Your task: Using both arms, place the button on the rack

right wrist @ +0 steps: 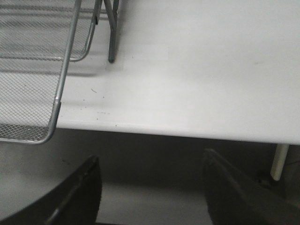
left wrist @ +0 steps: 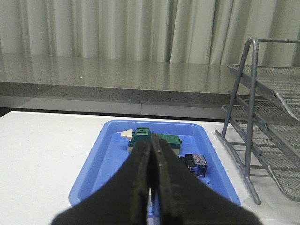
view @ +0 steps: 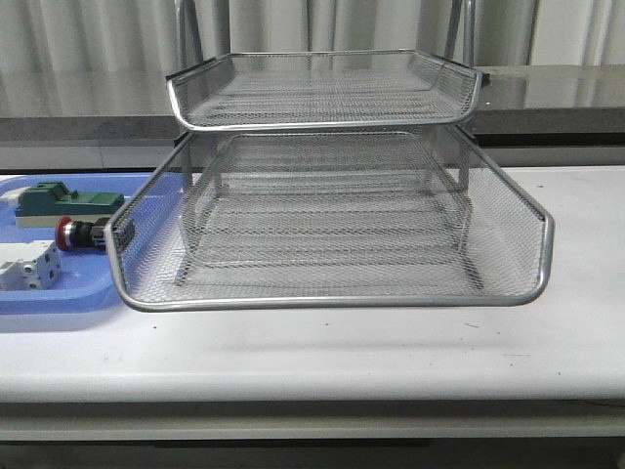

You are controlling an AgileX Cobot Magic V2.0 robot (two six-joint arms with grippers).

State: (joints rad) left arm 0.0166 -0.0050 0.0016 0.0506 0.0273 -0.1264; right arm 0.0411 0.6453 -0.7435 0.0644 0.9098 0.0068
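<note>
The button (view: 82,233) lies in the blue tray (view: 59,293), at nine o'clock from the rack (view: 332,283). The left gripper (left wrist: 152,187) seems closed and empty; the right gripper (right wrist: 150,187) gapes wide.

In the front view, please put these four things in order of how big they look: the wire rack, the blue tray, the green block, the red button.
Largest to smallest:
1. rack
2. blue tray, partly hidden behind the rack
3. green block
4. button
The green block looks clearly bigger than the button, and the button is partly hidden.
</note>
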